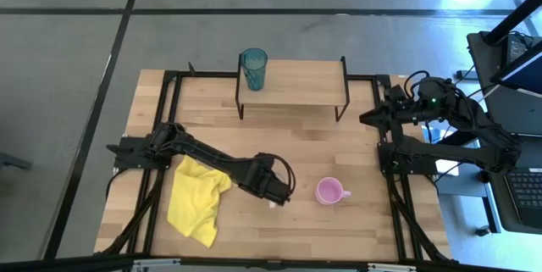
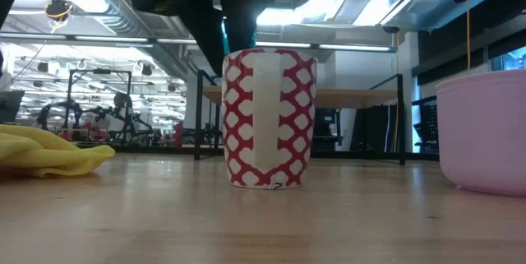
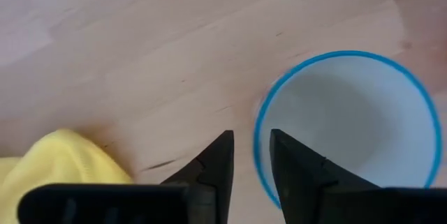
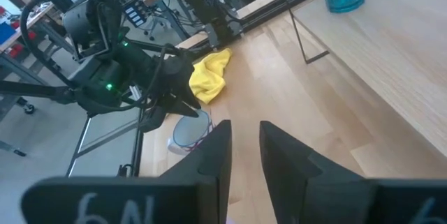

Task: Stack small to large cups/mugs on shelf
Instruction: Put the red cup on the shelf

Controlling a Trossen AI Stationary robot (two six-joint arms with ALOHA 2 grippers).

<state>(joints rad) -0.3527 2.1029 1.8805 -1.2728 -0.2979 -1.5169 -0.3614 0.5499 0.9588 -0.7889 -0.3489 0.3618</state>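
Observation:
A small mug (image 2: 269, 120) stands upright on the table; it is red-and-white patterned with a cream handle, white inside and blue at the rim (image 3: 335, 56). My left gripper (image 3: 251, 137) is right above it, pointing down. It is open, with one finger over the inside of the rim and one outside, on the side toward the yellow cloth. In the high view the gripper (image 1: 275, 194) hides the mug. The pink mug (image 1: 329, 191) stands on the table to its right. The teal tumbler (image 1: 254, 69) stands on the left end of the shelf (image 1: 296, 86). My right gripper (image 4: 244, 128) is narrowly open and empty at the table's right edge (image 1: 367, 118).
A crumpled yellow cloth (image 1: 196, 200) lies on the table left of the patterned mug, under the left arm. The shelf's middle and right part are bare wood (image 1: 313, 84). Black frame rails (image 1: 391, 187) run along the table's left and right sides.

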